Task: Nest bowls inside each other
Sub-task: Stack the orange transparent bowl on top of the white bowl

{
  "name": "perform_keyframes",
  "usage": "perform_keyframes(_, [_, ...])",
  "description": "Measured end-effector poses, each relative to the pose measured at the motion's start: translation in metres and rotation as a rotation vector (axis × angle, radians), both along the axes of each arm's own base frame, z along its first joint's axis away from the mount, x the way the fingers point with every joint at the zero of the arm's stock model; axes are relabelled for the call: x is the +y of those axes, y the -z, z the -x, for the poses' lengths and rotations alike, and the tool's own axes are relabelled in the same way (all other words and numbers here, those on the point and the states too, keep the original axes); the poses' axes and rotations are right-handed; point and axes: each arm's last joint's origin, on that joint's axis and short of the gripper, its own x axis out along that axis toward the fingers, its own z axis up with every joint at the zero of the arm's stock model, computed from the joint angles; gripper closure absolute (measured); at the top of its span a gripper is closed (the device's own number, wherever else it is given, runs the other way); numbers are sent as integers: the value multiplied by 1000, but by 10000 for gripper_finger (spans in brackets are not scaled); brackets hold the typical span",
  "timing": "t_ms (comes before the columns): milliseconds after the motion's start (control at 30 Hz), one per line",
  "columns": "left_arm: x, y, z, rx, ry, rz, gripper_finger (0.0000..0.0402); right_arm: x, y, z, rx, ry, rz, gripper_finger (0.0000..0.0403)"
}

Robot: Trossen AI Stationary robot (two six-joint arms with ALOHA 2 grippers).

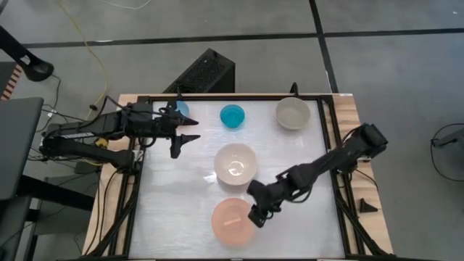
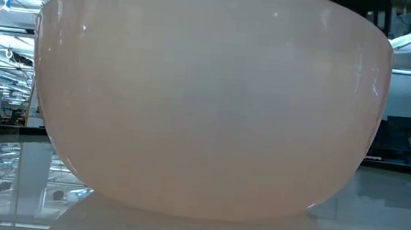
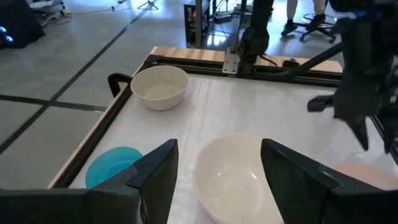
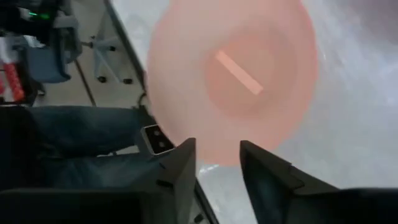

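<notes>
The salmon-pink bowl (image 1: 233,220) stands upright near the table's front edge; it fills the low view (image 2: 206,100). My right gripper (image 1: 257,212) is open and hovers over its right rim, the bowl (image 4: 236,74) lying ahead of the fingers. The pale pinkish-white bowl (image 1: 235,162) sits mid-table. Along the far edge stand the grey-beige bowl (image 1: 293,113), the turquoise bowl (image 1: 233,115) and the light blue bowl (image 1: 180,109), which is partly hidden by my left gripper (image 1: 190,130). That gripper is open, raised and holds nothing.
A raised wooden and black frame (image 1: 330,145) borders the table. A black box (image 1: 203,72) stands beyond the far edge. A person's legs (image 4: 81,130) show past the table's near edge. Bare tabletop lies at the front left (image 1: 174,210).
</notes>
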Motion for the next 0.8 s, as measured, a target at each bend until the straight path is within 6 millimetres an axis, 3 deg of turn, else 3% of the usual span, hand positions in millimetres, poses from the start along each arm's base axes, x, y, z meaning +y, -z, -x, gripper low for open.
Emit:
perform_keyframes(200, [-1,2,0,16,20,18,183,10,26,-14,51,50,-25,191])
perform_keyframes(500, [-2,5,1,47,68,36,183,10,61,-28,139,104,-8,193])
perform_keyframes(633, [-3,5,1,46,92,47,183,5,61,-32,137,123,-16,203])
perform_keyframes(800, [-4,5,1,46,112,51,183,-3,39,-31,59,138,-58,207])
